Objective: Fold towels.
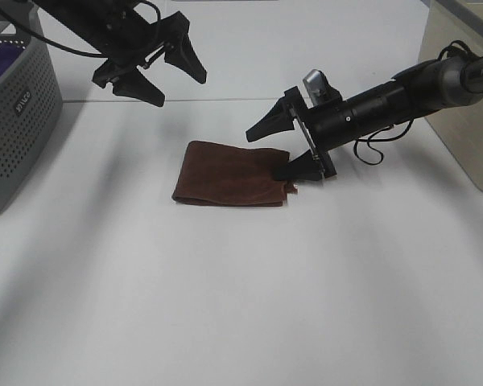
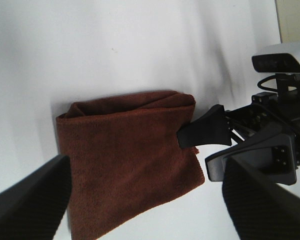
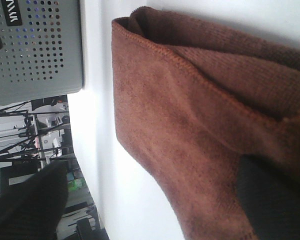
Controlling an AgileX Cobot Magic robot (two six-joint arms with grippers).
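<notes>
The dark reddish-brown towel [image 1: 229, 173] lies folded into a rough rectangle on the white table, and it also shows in the left wrist view [image 2: 125, 150] and the right wrist view [image 3: 190, 125]. My right gripper [image 1: 262, 155] is open at the towel's right edge. Its lower finger [image 2: 202, 132] rests on that edge and its upper finger is raised clear of the cloth. My left gripper [image 1: 183, 91] is open and empty, held high above the table behind and to the left of the towel. No white tag shows.
A grey perforated basket [image 1: 16, 104] with purple cloth inside stands at the left edge; it also shows in the right wrist view [image 3: 40, 45]. A beige box [image 1: 467, 104] stands at the far right. White table surface [image 1: 241, 305] lies in front of the towel.
</notes>
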